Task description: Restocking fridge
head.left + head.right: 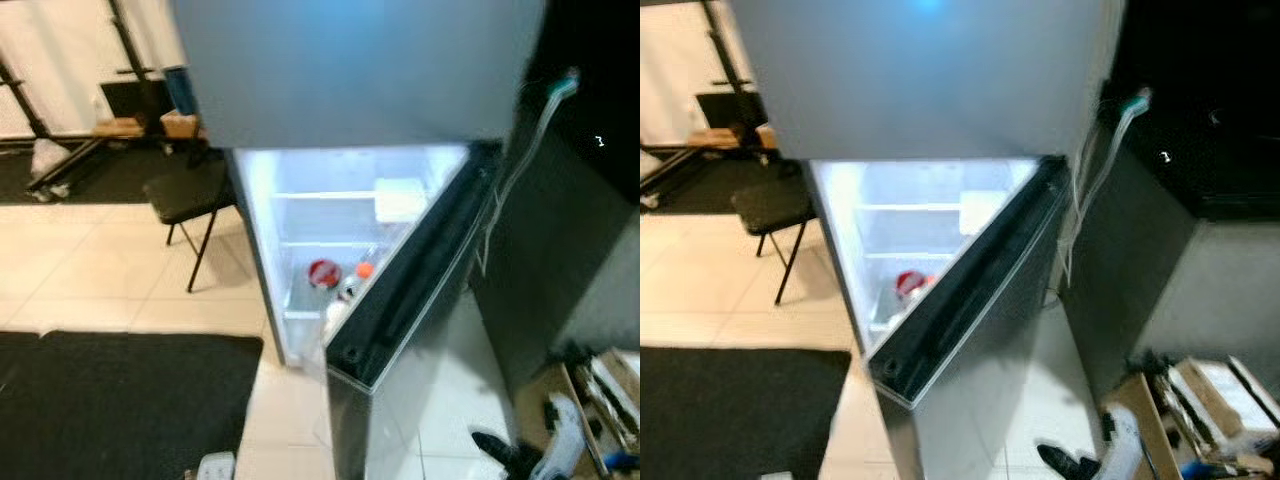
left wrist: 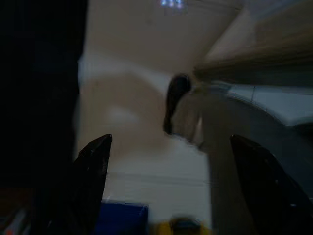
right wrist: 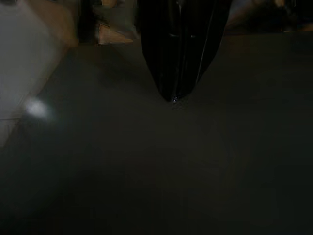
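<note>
A grey fridge (image 1: 350, 70) stands ahead with its lower door (image 1: 420, 290) swung partly open. Inside the lit compartment sit a white box (image 1: 400, 198) on a shelf, a red round item (image 1: 322, 272), a small orange item (image 1: 365, 269) and a pale container (image 1: 348, 288) lower down. In the left wrist view my left gripper (image 2: 171, 171) is open, fingers (image 2: 93, 166) spread wide above pale floor tiles. In the right wrist view my right gripper (image 3: 175, 95) is shut, its black fingers (image 3: 166, 49) pressed together over a dark surface, with nothing between them.
A black folding chair (image 1: 190, 195) stands left of the fridge on cream tiles. A black mat (image 1: 120, 400) covers the near left floor. A dark counter (image 1: 580, 200) runs along the right, with a cardboard box of clutter (image 1: 1200, 410) at its foot.
</note>
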Robot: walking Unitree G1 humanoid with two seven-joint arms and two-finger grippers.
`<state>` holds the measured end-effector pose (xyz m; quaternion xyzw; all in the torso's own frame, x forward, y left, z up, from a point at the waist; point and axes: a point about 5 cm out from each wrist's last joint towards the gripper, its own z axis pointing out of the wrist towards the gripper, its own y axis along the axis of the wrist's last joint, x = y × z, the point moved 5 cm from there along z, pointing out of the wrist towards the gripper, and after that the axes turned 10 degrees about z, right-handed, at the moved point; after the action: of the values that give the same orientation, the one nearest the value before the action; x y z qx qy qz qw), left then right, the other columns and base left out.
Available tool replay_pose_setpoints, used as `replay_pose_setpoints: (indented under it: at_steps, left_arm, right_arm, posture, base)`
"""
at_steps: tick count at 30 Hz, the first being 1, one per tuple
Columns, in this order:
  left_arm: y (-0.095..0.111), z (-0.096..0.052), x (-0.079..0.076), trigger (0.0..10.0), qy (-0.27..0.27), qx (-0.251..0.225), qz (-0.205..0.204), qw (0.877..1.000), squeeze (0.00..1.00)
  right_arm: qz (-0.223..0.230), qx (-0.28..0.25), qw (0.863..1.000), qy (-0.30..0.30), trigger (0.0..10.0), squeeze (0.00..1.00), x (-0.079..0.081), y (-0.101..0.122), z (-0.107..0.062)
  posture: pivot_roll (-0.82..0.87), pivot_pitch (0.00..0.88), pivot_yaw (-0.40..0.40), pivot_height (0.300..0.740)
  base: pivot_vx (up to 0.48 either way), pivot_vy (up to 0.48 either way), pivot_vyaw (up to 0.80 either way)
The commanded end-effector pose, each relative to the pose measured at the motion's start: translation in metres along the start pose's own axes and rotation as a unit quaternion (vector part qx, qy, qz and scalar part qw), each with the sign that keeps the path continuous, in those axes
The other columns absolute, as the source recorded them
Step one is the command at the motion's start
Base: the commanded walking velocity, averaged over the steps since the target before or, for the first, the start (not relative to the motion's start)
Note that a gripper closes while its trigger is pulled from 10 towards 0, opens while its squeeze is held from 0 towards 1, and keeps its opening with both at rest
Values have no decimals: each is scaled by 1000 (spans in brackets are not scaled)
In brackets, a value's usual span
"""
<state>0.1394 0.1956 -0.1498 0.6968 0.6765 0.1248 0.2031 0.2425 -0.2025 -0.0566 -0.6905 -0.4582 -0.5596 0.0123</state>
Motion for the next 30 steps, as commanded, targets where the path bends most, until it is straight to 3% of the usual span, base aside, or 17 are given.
replay_pose_setpoints:
  at_steps: [1, 11, 30]
  left_arm:
    - [-2, 0, -1, 10000, -2, 5, 5, 1000, 0]
    - [-2, 0, -1, 10000, -1, 4, 5, 1000, 0]
    - [-2, 0, -2, 10000, 0, 3, 4, 1000, 0]
  right_arm:
    - [-5, 7, 1000, -10, 10000, 0, -5, -4, -5]
    - [-38, 13, 999, 22, 10000, 0, 10, 4, 8]
    - [-118, -5, 984, 132, 10000, 0, 67, 34, 45]
  posture:
    - [-95, 0, 16, 740]
    - [-91, 0, 18, 740]
    - [-84, 0, 13, 740]
  base:
    - [0, 0, 631]
    - [0, 0, 631]
    - [0, 0, 631]
